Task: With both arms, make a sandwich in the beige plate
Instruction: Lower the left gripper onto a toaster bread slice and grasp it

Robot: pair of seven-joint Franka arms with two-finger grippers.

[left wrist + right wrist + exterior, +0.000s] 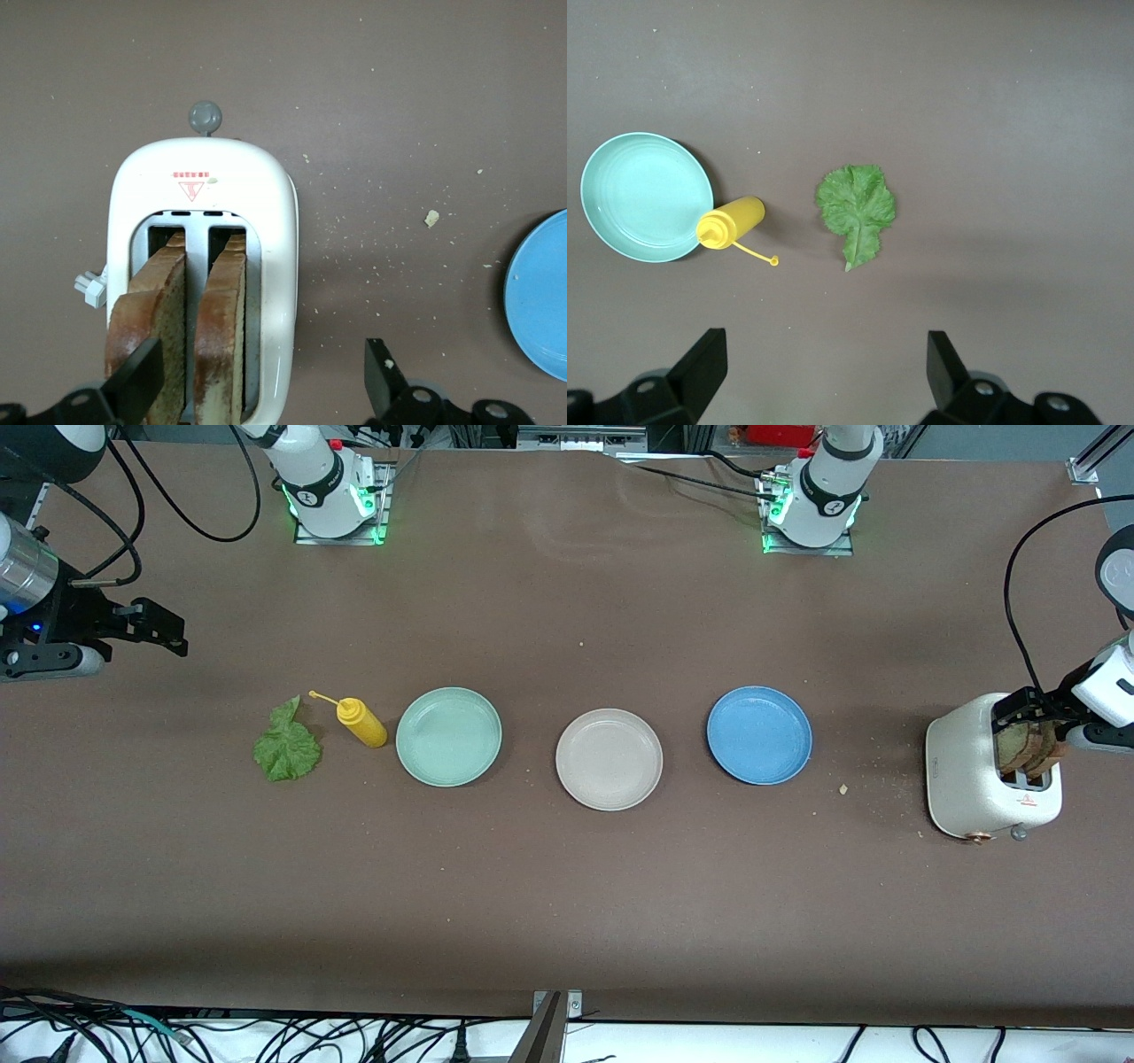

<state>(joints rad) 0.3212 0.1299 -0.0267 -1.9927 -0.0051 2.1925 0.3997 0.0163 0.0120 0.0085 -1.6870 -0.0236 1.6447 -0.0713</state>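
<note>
Table (567, 903): brown surface, crumbs scattered toward the left arm's end.

Toaster (970, 784): white, at the left arm's end of the table; two toasted bread slices (182, 332) stand upright in its slots.

Left gripper (264, 382): over the toaster, fingers spread wide; one finger sits at the outer face of a slice, the other hangs clear beside the toaster body. Nothing pinched.

Right gripper (824, 367): in the air over the right arm's end of the table, above the lettuce area, fingers spread, holding nothing.

Plates in a row mid-table: mint green plate (448, 736) toward the right arm's end, beige plate (609, 759) in the middle and slightly nearer the front camera, blue plate (759, 734) toward the left arm's end. Beige plate bare.

Lettuce leaf (286, 744): flat on the table, just beside the yellow squeeze bottle (361, 722), which lies tipped over beside the mint green plate.
</note>
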